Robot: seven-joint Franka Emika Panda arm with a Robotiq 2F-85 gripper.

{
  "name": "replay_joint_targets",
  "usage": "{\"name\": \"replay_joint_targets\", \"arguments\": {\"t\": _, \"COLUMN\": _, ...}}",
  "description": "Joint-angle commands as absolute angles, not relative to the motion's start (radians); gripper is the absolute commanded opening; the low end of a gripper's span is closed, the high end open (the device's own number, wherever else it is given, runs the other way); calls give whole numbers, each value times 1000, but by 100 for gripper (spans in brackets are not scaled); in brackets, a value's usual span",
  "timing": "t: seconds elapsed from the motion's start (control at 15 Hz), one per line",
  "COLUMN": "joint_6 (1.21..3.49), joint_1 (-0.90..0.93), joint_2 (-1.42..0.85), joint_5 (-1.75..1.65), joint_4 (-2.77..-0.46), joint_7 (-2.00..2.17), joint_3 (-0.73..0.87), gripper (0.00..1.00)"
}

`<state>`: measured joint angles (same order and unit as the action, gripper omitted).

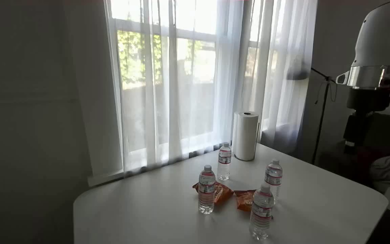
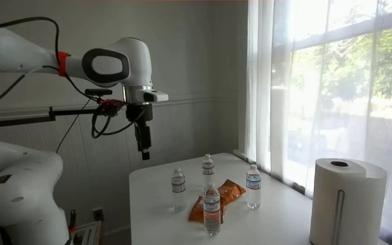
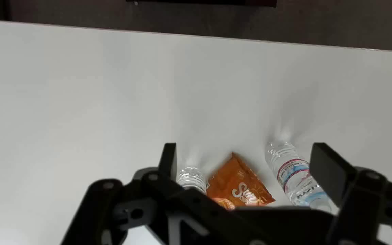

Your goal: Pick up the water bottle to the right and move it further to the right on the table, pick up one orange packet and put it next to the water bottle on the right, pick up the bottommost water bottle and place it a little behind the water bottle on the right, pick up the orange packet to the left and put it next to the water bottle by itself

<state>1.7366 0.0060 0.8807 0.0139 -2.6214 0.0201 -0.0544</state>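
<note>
End effector: released, empty | raised, probably to clear upright water bottles below | Sun-marked orange packet lies among them, likely too limp to stand

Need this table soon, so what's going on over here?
A robot arm appears set to rearrange clear water bottles and orange packets on a white table. Right now its gripper hangs open and raised, holding nothing. Four bottles stand upright, with the two packets lying among them; the wrist view shows "Sun" printed on one packet. A paper towel roll also stands on the table.
</note>
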Motion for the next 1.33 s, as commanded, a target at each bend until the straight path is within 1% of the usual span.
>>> {"name": "replay_joint_targets", "arguments": {"t": 0.0, "joint_6": 1735, "joint_1": 14, "joint_2": 880, "joint_5": 10, "joint_4": -2619, "joint_7": 25, "joint_3": -49, "gripper": 100}}
{"name": "replay_joint_targets", "arguments": {"t": 0.4, "joint_6": 1757, "joint_1": 0, "joint_2": 866, "joint_5": 1, "joint_4": -2618, "joint_7": 42, "joint_3": -52, "gripper": 100}}
{"name": "replay_joint_targets", "arguments": {"t": 0.67, "joint_6": 1925, "joint_1": -39, "joint_2": 736, "joint_5": -21, "joint_4": -2589, "joint_7": 49, "joint_3": -35, "gripper": 100}}
{"name": "replay_joint_targets", "arguments": {"t": 0.87, "joint_6": 2030, "joint_1": -48, "joint_2": 589, "joint_5": -47, "joint_4": -2543, "joint_7": 27, "joint_3": -27, "gripper": 100}}
{"name": "replay_joint_targets", "arguments": {"t": 1.27, "joint_6": 2165, "joint_1": -44, "joint_2": 335, "joint_5": -95, "joint_4": -2436, "joint_7": 18, "joint_3": -23, "gripper": 100}}
